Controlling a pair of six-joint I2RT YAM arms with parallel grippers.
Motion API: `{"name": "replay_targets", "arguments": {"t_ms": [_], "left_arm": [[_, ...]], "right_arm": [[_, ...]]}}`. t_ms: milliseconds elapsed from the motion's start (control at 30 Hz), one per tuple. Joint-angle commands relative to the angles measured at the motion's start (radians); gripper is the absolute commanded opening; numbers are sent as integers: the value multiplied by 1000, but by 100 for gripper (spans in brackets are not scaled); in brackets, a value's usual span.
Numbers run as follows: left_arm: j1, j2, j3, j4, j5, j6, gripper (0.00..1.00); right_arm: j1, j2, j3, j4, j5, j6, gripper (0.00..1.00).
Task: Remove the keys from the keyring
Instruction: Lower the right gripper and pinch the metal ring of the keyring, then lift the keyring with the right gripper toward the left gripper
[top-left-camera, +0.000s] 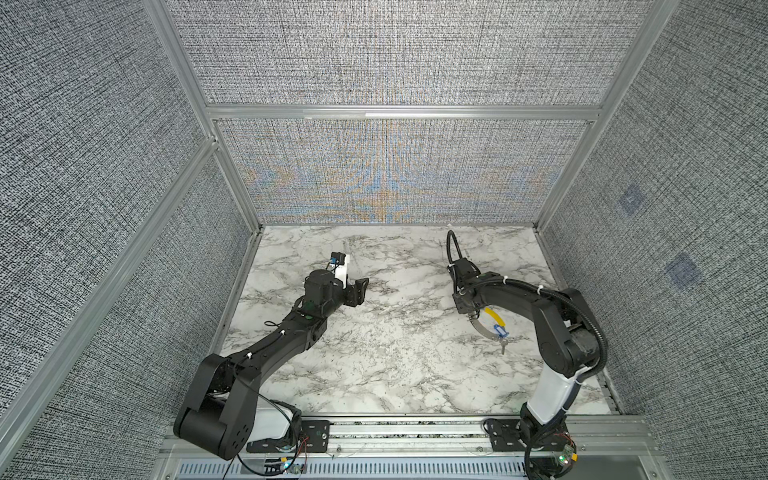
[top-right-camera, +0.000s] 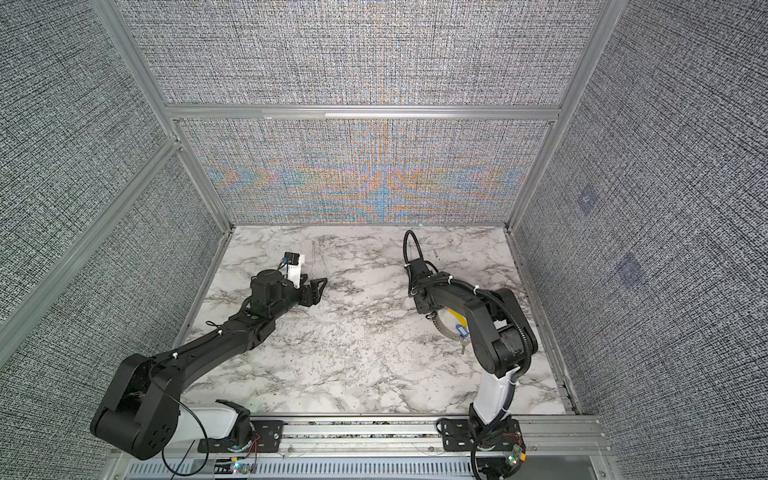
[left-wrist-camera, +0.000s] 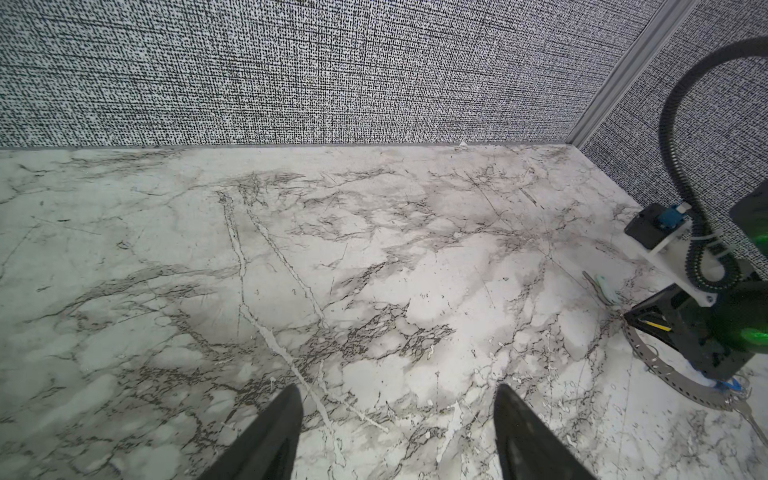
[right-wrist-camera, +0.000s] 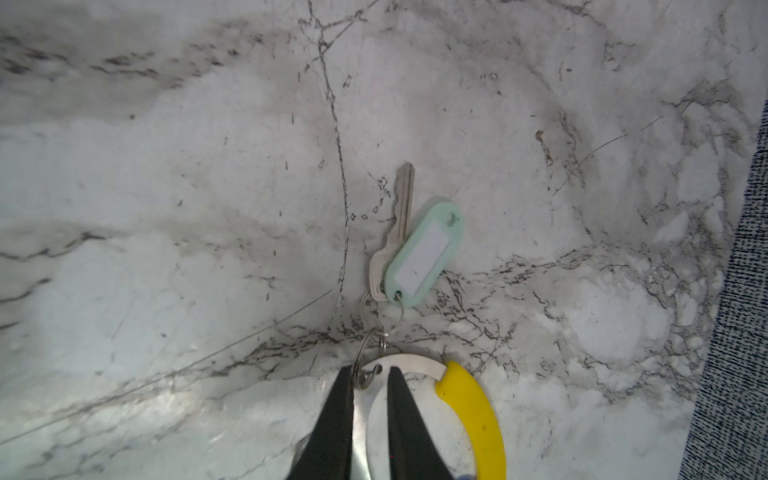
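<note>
— Over on the right side of the worktop (top-left-camera: 374, 353) we see the keyring (top-left-camera: 483, 330) lying flat. It is a thin grey metal band bent into a hoop, with a yellow sleeve (top-left-camera: 496, 316) along part of its rim. What hangs from it?

— In both top views we make out a blue key tag (top-left-camera: 500, 331) (top-right-camera: 459, 330) with a silver key (top-left-camera: 503, 347) just beside it, at the near part of the hoop. Whatever hangs at the far end is hidden there under the right arm (top-left-camera: 519, 297).

— Does the right wrist view give us that end?

— Yes. A pale silver key (right-wrist-camera: 399, 216) lies on the marble, its head partly under a mint-green key tag (right-wrist-camera: 424, 253) with a white label. Both hang from two small linked split rings (right-wrist-camera: 360, 353), and the lower ring passes through a hole at the end of the band. The right gripper (right-wrist-camera: 369, 374) stands narrow, its fingers slightly apart over the band just beside that hole.

— And what do we get from the left wrist view?

— The left gripper (left-wrist-camera: 399, 388) is spread wide over bare marble, well apart from the hoop. To one side we see a row of punched holes along the band. We also see the mint-green key tag (left-wrist-camera: 604, 286) beyond the right gripper and a bit of blue (left-wrist-camera: 729, 384) at the band's other end. So that view alone shows us both ends at once.
</note>
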Motion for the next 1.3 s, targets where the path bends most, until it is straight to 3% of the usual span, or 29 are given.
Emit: {"name": "replay_targets", "arguments": {"t_ms": [0,367,833,1267], "left_arm": [[-1,4,13,-5,9,14,74],[-8,6,25,-29,4,22,74],[-15,19,36,-37,1,21,74],[-18,26,45,-36,0,19,74]], "right_arm": [[1,11,7,0,9,3,18],[0,26,7,2,18,-8,14],[0,46,14,-5,42,-19,18],[25,1,15,-26,49,-77,5]]}}
